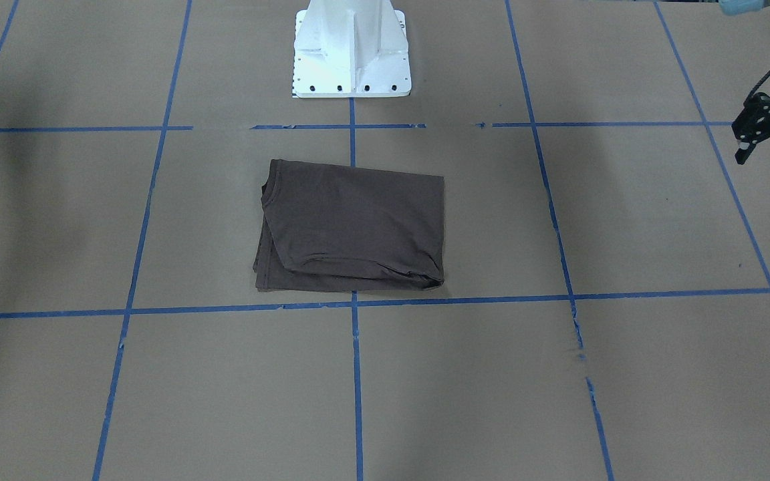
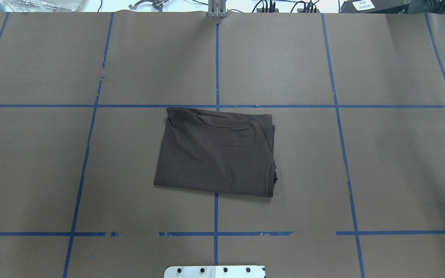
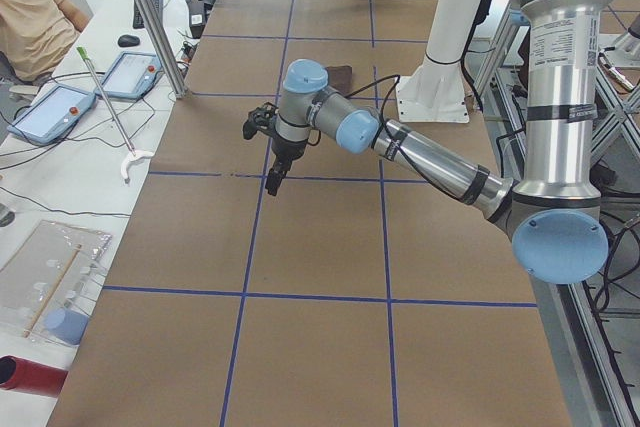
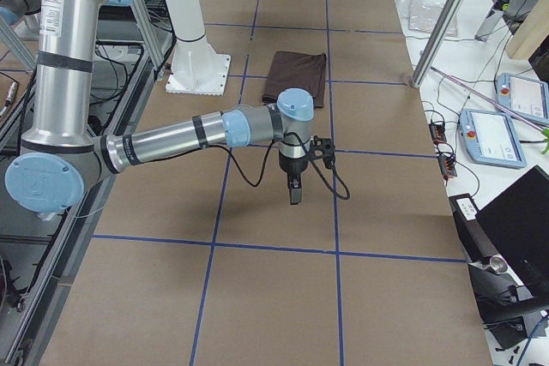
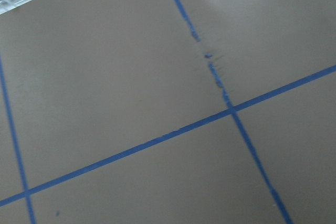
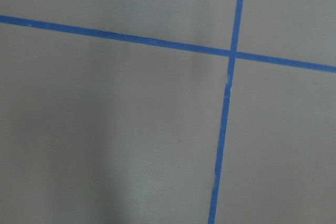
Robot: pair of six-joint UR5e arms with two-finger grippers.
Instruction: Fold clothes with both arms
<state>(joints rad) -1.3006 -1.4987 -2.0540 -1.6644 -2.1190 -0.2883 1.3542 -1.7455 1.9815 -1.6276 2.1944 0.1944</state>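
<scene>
Folding looks finished: the dark brown-grey short-sleeved T-shirt lies as a flat rectangle at centre frame, well apart from both arms. The black two-finger left gripper and right gripper carry nothing, and the left one is wide open, though I cannot tell how far the right one is open. I'd say the next move calls only for parking.

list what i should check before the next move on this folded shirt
1. Fold: the dark brown-grey short-sleeved fabric T-shirt lies as a compact rectangle: ok.
2. Layers lined up: not ok, an under layer peeks out along the collar side.
3. Clearance of the left end effector from the T-shirt: ok, it hangs over the bare brown paper-covered table.
4. Clearance of the right end effector from the T-shirt: ok, also over bare paper.
5. Both end effectors open and ready to grasp: left ok, right cannot tell.
</scene>
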